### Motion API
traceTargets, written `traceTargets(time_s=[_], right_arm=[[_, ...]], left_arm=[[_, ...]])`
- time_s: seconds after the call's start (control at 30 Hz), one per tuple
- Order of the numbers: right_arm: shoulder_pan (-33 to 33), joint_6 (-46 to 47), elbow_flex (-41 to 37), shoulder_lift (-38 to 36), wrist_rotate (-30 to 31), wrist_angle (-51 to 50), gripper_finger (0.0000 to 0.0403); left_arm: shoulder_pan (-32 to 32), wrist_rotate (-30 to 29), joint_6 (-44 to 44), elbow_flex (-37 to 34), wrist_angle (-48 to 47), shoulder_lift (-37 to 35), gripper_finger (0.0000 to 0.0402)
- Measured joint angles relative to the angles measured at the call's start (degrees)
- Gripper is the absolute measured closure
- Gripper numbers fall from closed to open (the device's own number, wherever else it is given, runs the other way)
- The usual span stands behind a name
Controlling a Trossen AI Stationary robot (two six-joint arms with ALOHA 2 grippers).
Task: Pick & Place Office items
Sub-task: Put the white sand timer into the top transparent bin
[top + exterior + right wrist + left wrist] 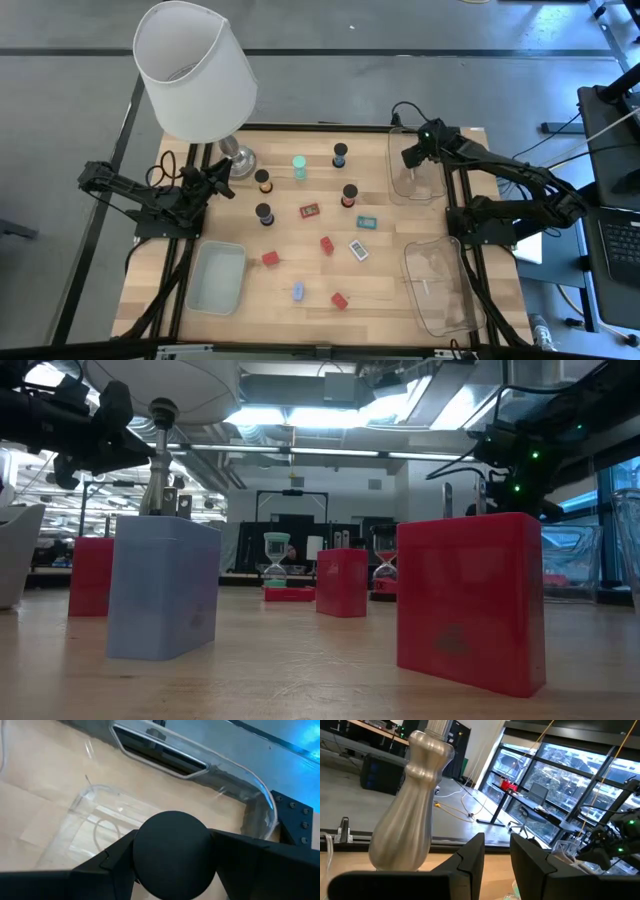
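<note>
Right gripper (172, 852) over clear tray (150, 820), fingers clamped on dark round-topped hourglass (172, 850) | left gripper (222, 180) beside lamp base (240, 160), fingers narrowly apart, empty | remaining hourglasses (264, 213), red blocks (327, 245), flat pieces (358, 250) scattered mid-bench (380, 290)

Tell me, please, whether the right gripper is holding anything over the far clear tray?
Yes. The right gripper is shut on a dark round-topped cylinder, held above the clear tray, whose floor shows bare below it.

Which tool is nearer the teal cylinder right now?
Left. The left tool sits beside the lamp base, a short way from the teal cylinder. The right tool is farther off, over the clear tray, gripping a dark cylinder.
</note>
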Motion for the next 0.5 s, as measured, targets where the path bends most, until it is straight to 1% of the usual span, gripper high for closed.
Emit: traceTargets(time_s=[0.23, 0.5], right_arm=[[-0.6, 0.0, -0.3, 0.0, 0.0, 0.9, 0.0175], [-0.6, 0.0, 0.0, 0.0, 0.0, 1.3, 0.0139]], left_arm=[[0.0, 0.0, 0.0, 0.0, 0.0, 0.0, 0.0313], [0.0, 0.0, 0.0, 0.0, 0.0, 0.0, 0.0313]])
